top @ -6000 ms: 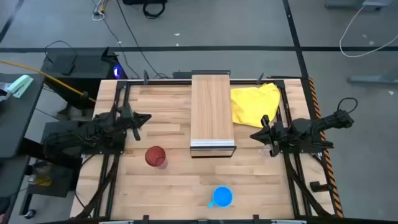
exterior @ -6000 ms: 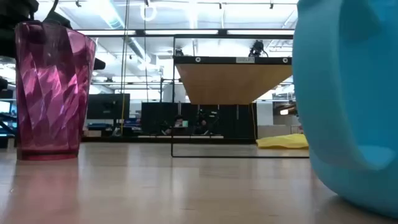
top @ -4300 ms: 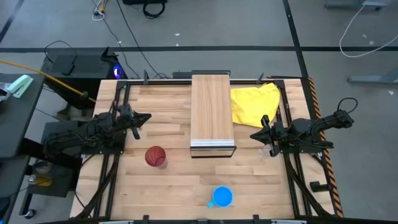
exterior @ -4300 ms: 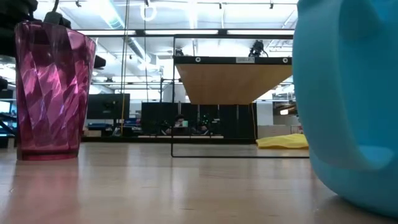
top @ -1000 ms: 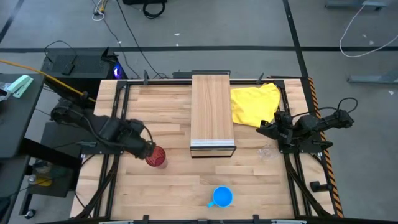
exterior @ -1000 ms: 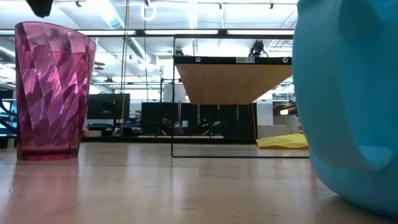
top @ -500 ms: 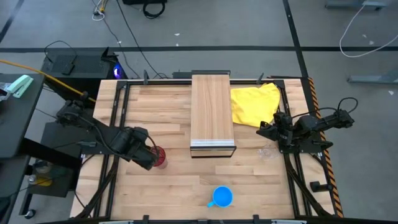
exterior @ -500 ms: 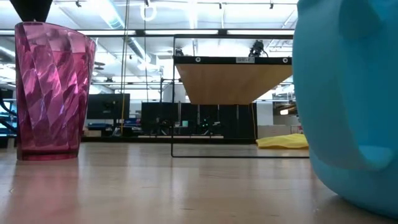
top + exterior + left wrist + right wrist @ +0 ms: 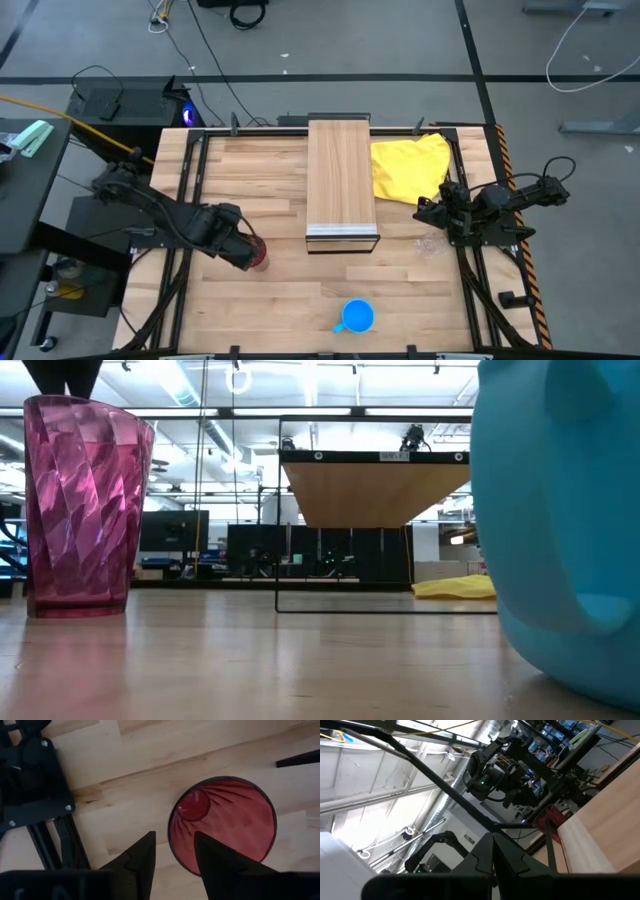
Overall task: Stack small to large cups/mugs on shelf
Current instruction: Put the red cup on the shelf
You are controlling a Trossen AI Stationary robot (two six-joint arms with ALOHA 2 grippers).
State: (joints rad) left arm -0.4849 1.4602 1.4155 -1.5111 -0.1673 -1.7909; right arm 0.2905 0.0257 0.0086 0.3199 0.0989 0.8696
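The red tumbler (image 9: 260,258) stands upright on its base on the tabletop, left of the shelf (image 9: 341,180). My left gripper (image 9: 172,852) points straight down just above its rim (image 9: 85,400), open. One finger is over the inside and one over the outside of the rim's edge; I cannot tell whether they touch it. The blue mug (image 9: 356,317) stands near the front edge. The tiny clear cup (image 9: 430,243) stands at the right, close to my right gripper (image 9: 420,210), which is shut on nothing.
A yellow cloth (image 9: 410,165) lies crumpled right of the shelf at the back. The shelf (image 9: 375,485) stands raised on a dark metal frame, with open space beneath. Bare planks lie between the tumbler and the mug (image 9: 560,530).
My left gripper has swung a little toward the table's near edge and come across over the red tumbler, ending just above its rim. The tumbler has stayed where it was.
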